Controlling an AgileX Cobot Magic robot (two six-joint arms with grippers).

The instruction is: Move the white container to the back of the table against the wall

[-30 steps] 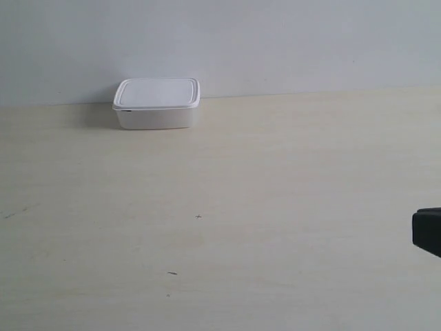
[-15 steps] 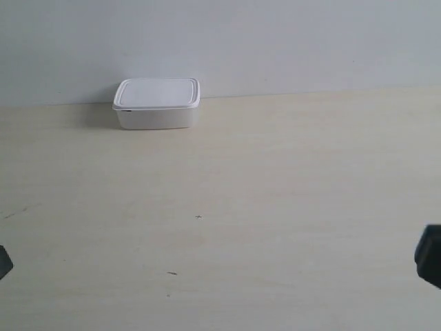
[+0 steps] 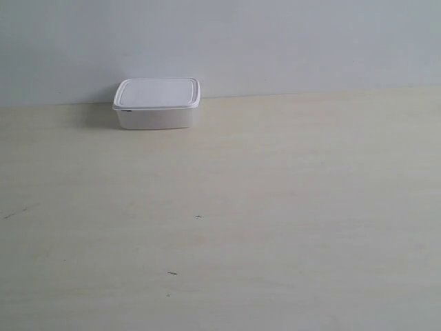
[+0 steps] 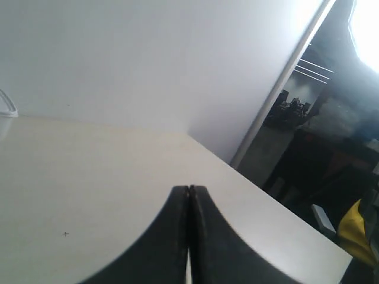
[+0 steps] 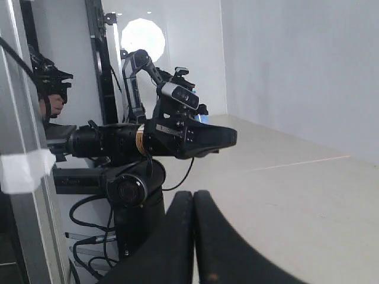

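Note:
The white container (image 3: 157, 103) stands with its lid on at the back of the table (image 3: 275, 207), its far side at the foot of the wall (image 3: 275, 41). A sliver of its rim (image 4: 6, 106) shows in the left wrist view. No arm appears in the exterior view. My left gripper (image 4: 189, 188) is shut and empty above the tabletop, far from the box. My right gripper (image 5: 193, 193) is shut and empty too, pointing across the table toward the other arm (image 5: 177, 133).
The table's far side edge (image 4: 266, 195) drops off to a dark room in the left wrist view. The other arm's base and cables (image 5: 127, 195) stand beside the table. A few tiny dark specks (image 3: 198, 217) mark the tabletop.
The dark gripper tips seen at the exterior view's right edge and lower left edge have withdrawn out of the picture. The container has not moved.

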